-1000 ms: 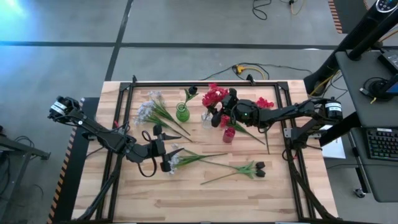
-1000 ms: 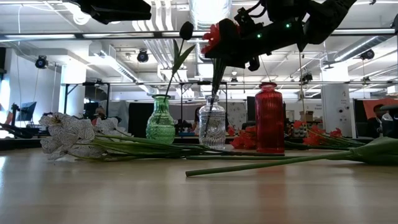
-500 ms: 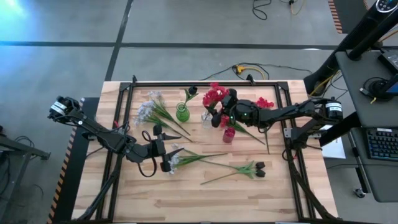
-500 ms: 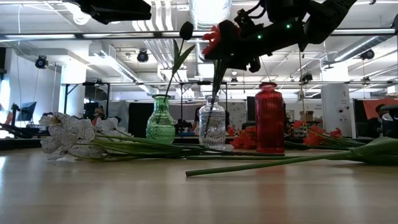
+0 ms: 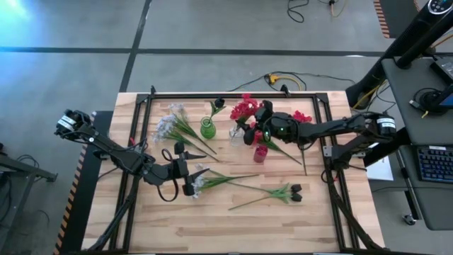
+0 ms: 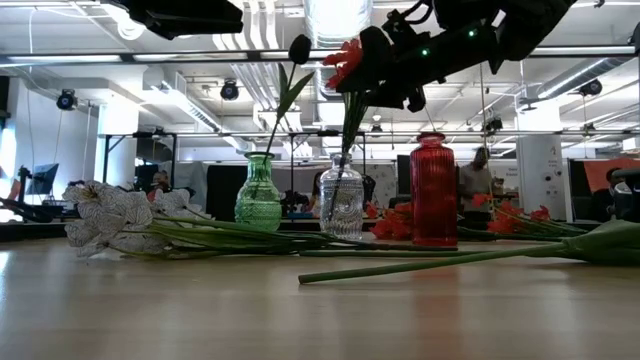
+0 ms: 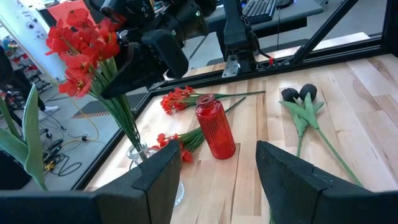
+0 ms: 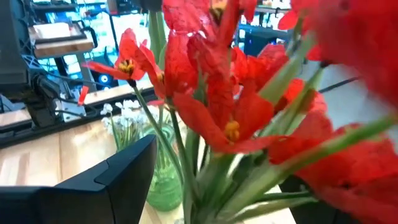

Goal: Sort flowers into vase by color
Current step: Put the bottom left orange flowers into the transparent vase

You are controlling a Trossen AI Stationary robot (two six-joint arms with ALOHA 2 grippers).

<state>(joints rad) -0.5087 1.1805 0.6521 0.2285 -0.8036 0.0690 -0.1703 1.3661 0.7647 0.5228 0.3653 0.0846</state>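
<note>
A spray of red flowers (image 5: 244,110) stands with its stems in the clear glass vase (image 6: 341,205). My right gripper (image 5: 255,129) is open around it above the vase. A dark bud (image 6: 299,47) stands in the green vase (image 5: 207,128). The red vase (image 5: 260,152) stands beside them. Pale blue-white flowers (image 5: 170,124) lie at the far left. One more pale flower (image 5: 199,183) lies under my left gripper (image 5: 190,177), which is open and empty. Dark buds (image 5: 294,190) and red flowers (image 5: 301,117) lie on the table. My right gripper has the red spray's bundled green stems (image 8: 205,180), just under the blossoms, between its two fingers (image 8: 115,180). The fingers come level from the table's right side and lie across the stems. The spray stands upright, its stem ends down in the clear vase.
The three vases stand close together at the table's far middle. Long stems (image 5: 248,185) lie across the middle of the wooden table (image 5: 233,230). A dark frame (image 5: 233,94) runs along the far edge. A person (image 6: 478,185) stands in the room behind.
My right gripper has gone slightly toward the table's right edge. The red blossoms have stayed about as high, and the stems stay in the clear vase.
</note>
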